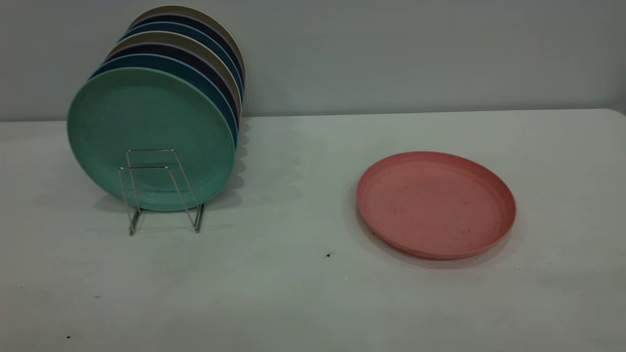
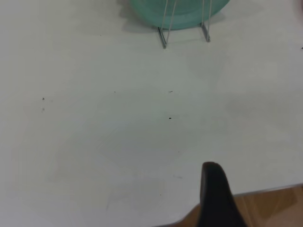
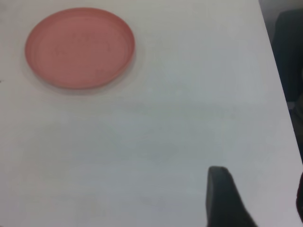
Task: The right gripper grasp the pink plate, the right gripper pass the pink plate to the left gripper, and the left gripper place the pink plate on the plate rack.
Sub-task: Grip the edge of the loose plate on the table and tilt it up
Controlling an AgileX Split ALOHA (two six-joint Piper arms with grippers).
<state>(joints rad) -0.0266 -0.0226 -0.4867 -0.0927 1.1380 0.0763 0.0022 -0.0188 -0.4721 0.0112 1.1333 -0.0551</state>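
Observation:
The pink plate [image 1: 435,203] lies flat on the white table, right of centre; it also shows in the right wrist view [image 3: 80,47]. The plate rack [image 1: 161,188] stands at the left, its two front wire loops empty; its front feet show in the left wrist view [image 2: 184,23]. Neither gripper appears in the exterior view. My right gripper [image 3: 259,189] is open and empty over bare table, well away from the pink plate. My left gripper [image 2: 215,189] shows only as one black part near the table's edge, far from the rack.
A teal-green plate [image 1: 146,132] stands upright at the rack's front, with several blue, dark and beige plates [image 1: 195,54] behind it. The table edge and wooden floor [image 2: 270,208] lie by the left gripper. A dark object [image 3: 289,47] sits beyond the table's edge near the right gripper.

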